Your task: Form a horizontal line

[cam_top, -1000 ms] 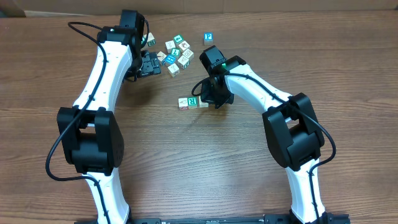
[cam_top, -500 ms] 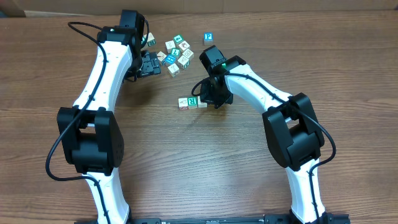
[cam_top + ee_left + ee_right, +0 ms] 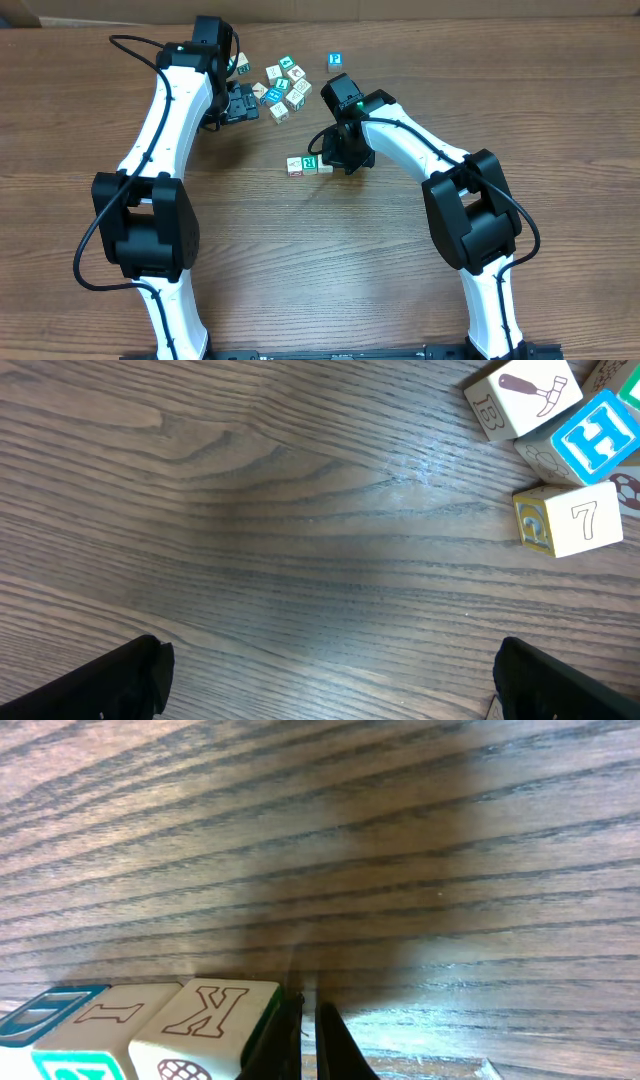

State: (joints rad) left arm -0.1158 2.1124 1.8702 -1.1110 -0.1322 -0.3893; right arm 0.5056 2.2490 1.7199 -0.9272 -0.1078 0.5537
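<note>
On the wooden tabletop [image 3: 330, 260], a short row of alphabet cubes [image 3: 305, 165] is laid out left of the right gripper [image 3: 343, 158]. In the overhead view a red-marked cube [image 3: 295, 166] is seen at the row's left end, with a green-marked cube [image 3: 310, 162] touching it on the right; further cubes toward the gripper are partly hidden under the right arm. In the right wrist view the row is seen edge to edge: a cube marked "K" [image 3: 205, 1020] lies just beside the gripper [image 3: 305, 1040], a cube marked "I" [image 3: 100, 1017] touches it, and a teal-marked cube [image 3: 40, 1012] follows at the frame edge. The fingers of the right gripper are pressed together, with nothing between them, and the tips stand at the "K" cube's side; contact cannot be confirmed.

A loose cluster of white-and-teal cubes [image 3: 285, 90] is seen farther back, well apart from the row, and a single blue cube [image 3: 335, 60] lies to its right. The left gripper [image 3: 240, 103] is positioned just left of this cluster. In the left wrist view its fingers [image 3: 120, 680] are spread wide over bare wood, and a hammer cube [image 3: 522, 395], a blue "H" cube [image 3: 598, 440] and a "7" cube [image 3: 570, 520] are visible at the upper right.
</note>
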